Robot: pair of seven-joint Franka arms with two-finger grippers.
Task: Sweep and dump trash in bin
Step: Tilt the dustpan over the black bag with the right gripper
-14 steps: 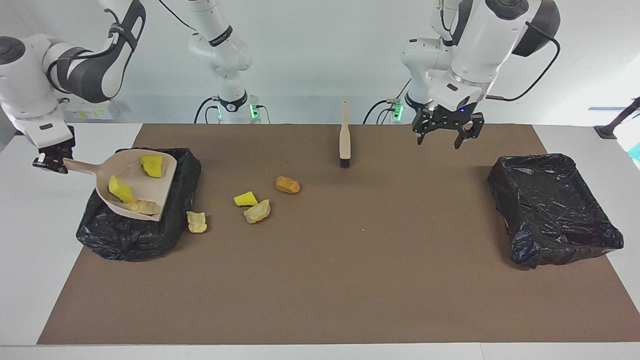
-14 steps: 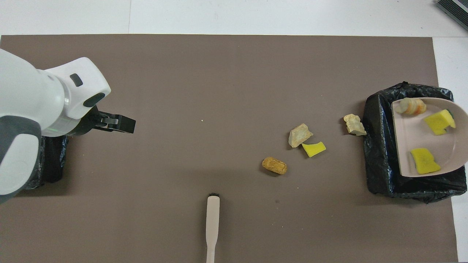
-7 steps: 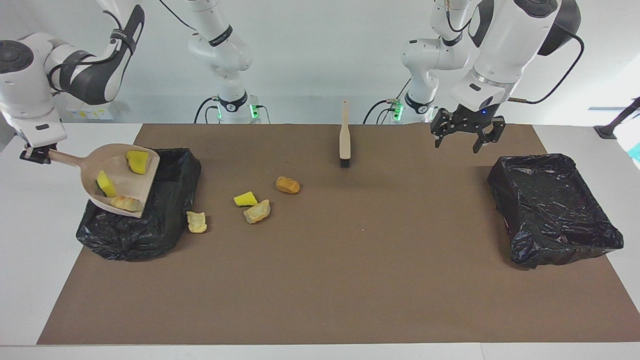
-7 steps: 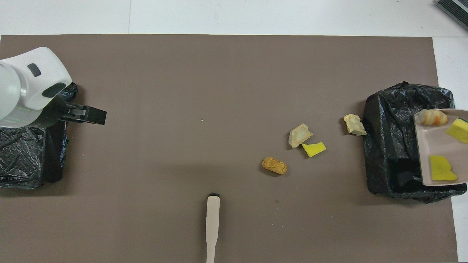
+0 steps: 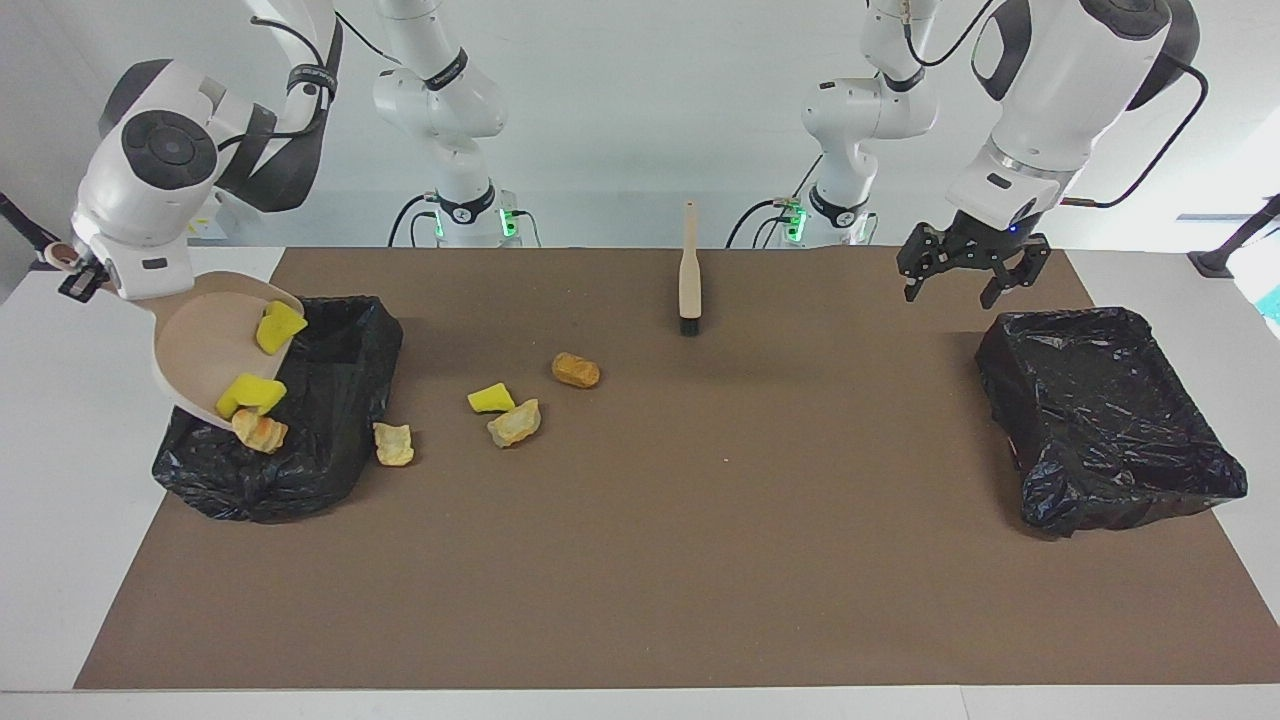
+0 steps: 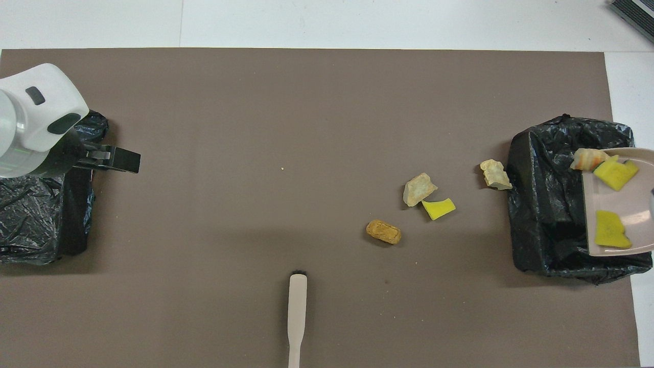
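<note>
Trash (image 5: 250, 393) | now sliding off tipped dustpan (image 5: 200, 350) into bin (image 5: 340, 400) | right gripper (image 5: 75, 280) clamps handle | left gripper (image 5: 965, 268) spread, waiting | dump underway

right gripper (image 5: 75, 278): fingers seen below the arm's wrist housing in the facing view; outside the overhead view.
dustpan (image 6: 626, 204): handle cut off by the picture's edge in the overhead view; in the facing view the handle end disappears under the right wrist.
brush (image 6: 297, 317): handle end cut off at the bottom edge of the overhead view.
bin at the left arm's end (image 6: 30, 204): partly covered by the left arm and cut by the picture's edge in the overhead view.
left gripper (image 6: 115, 159): fingers seen edge-on in the overhead view; their gap does not show there.
</note>
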